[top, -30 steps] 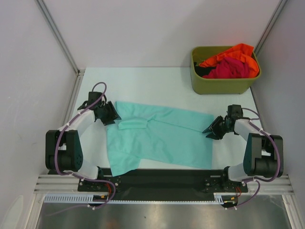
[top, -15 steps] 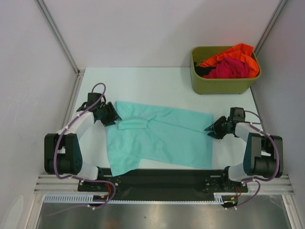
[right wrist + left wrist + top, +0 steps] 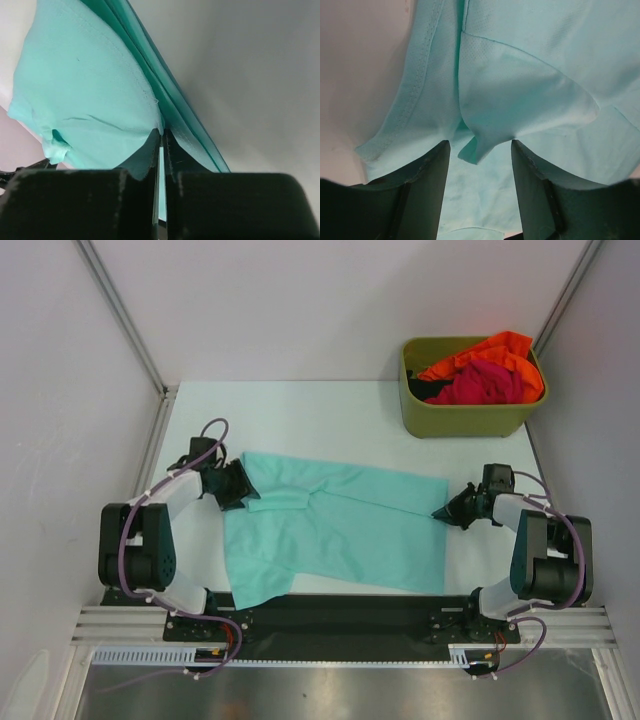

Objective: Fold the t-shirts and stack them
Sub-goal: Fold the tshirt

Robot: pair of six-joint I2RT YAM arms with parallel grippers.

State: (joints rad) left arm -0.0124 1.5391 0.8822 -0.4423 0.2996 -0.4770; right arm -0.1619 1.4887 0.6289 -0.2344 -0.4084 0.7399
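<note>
On the tabletop between both arms, the teal t-shirt lies spread out. My right jaws are pinched shut on its right edge; my left jaws stand open around the folded sleeve. Soft, limp cloth: I'd grip hems.

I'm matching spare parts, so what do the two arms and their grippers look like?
The left arm and right arm have white links between chunky black joint housings, with purple cables looping alongside. The left gripper and right gripper are black, each with two flat dark fingers. No markings show.
</note>
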